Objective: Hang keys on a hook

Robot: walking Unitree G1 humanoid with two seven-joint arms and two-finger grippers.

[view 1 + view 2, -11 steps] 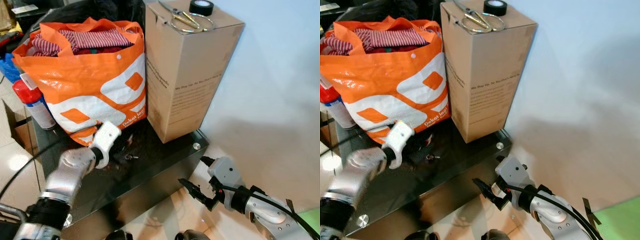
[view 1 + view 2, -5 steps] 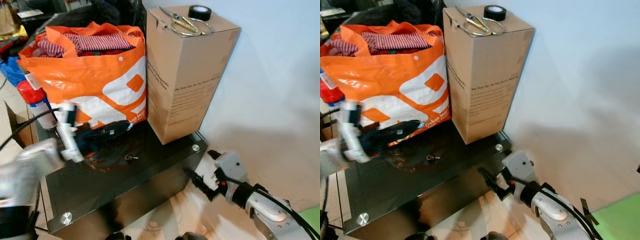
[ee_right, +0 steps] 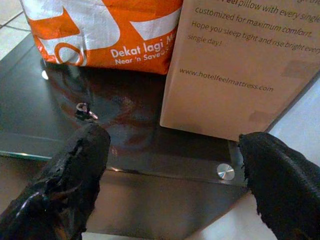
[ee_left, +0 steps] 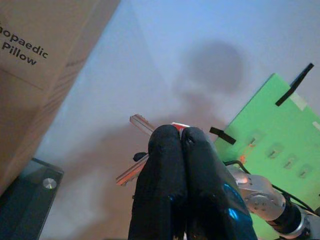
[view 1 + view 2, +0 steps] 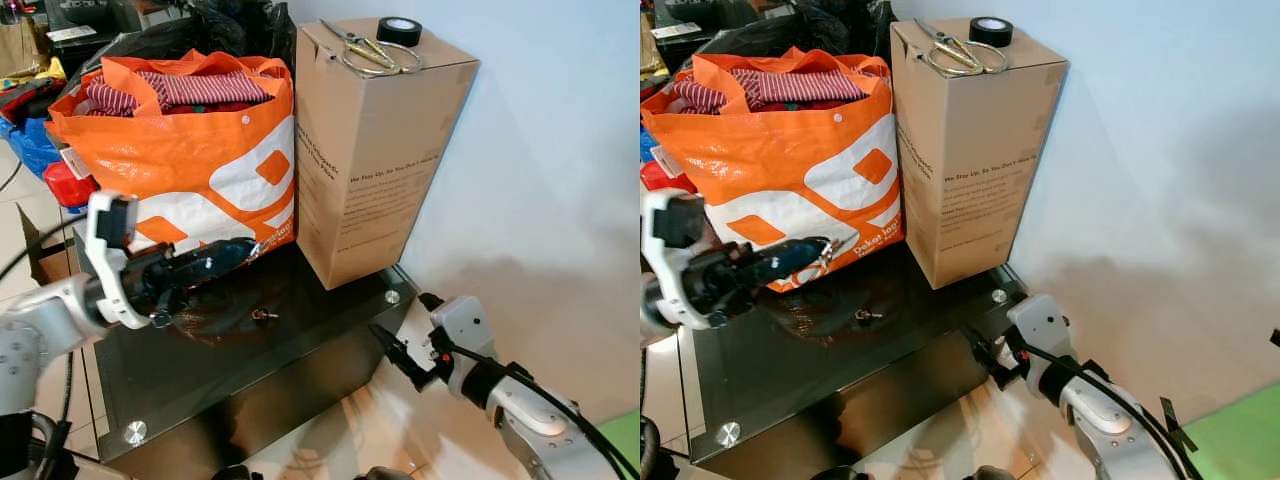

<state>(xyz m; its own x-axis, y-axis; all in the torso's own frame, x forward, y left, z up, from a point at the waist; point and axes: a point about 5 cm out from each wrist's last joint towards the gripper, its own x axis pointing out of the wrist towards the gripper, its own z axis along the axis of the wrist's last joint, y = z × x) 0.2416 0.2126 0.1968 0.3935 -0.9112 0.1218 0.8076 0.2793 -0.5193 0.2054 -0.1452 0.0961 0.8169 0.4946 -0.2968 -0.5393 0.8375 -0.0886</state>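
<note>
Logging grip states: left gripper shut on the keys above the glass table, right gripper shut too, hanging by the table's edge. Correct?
Not quite. The right gripper is open; the right wrist view shows its fingers spread wide. The left gripper is shut on the keys above the glass table.

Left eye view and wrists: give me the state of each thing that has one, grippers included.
Left gripper: shut on keys, lifted above the glass table.
Keys: pinched between the fingers, off the table.
Right gripper: open, holding nothing, low beside the table corner.
Orange bag: upright, open-topped, full of striped cloth.
Box: upright, closed, scissors and tape on top.
Small metal piece: lying loose on the glass.
</note>
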